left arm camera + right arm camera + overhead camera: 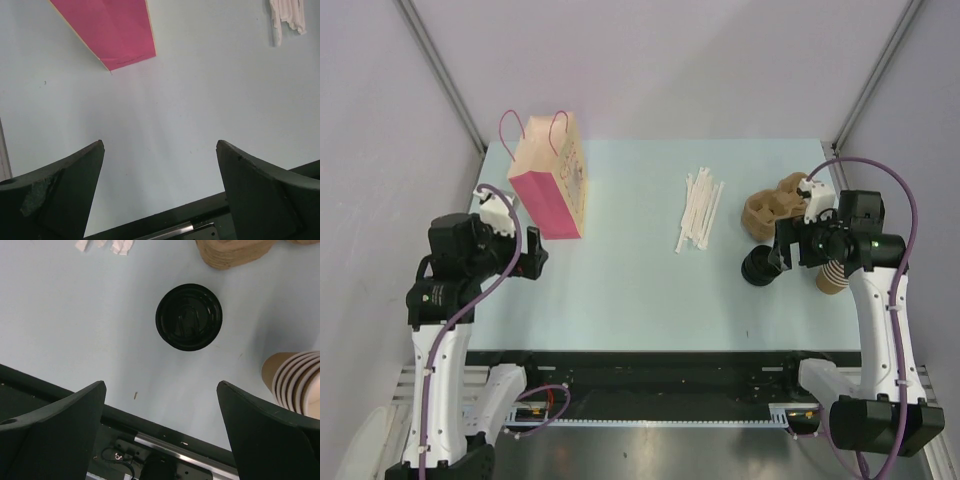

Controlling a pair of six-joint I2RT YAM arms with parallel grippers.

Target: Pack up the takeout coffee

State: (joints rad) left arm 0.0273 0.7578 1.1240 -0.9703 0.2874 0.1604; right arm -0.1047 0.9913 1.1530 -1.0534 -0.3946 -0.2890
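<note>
A: Progress so far?

B: Nothing is judged packed yet. The left gripper (pixel 160 145) is spread wide over bare table (pixel 200 90) with nothing between the fingers. The right gripper (pixel 160 385) is also wide open and empty.

A: Takeout coffee located?

B: Not found. No lidded cup is seen in any view, only the parts. Black lids (pixel 189 316) are piled below the right gripper, and a stack of lidless cups (pixel 295 382) is set near them on the right.

A: Bag?

B: The pink paper bag (pixel 550 180) is stood upright at the back left, near the left gripper and well apart from the lids and cups. Its inside cannot be seen.

A: Anything else?

B: Straws (pixel 699 210) are laid mid-table, and a pulp cup carrier (pixel 775 208) is placed behind the lids.

A: What's left?

B: Likely everything. A lidded cup has to be produced or found, carried across, and lowered into the bag.
</note>
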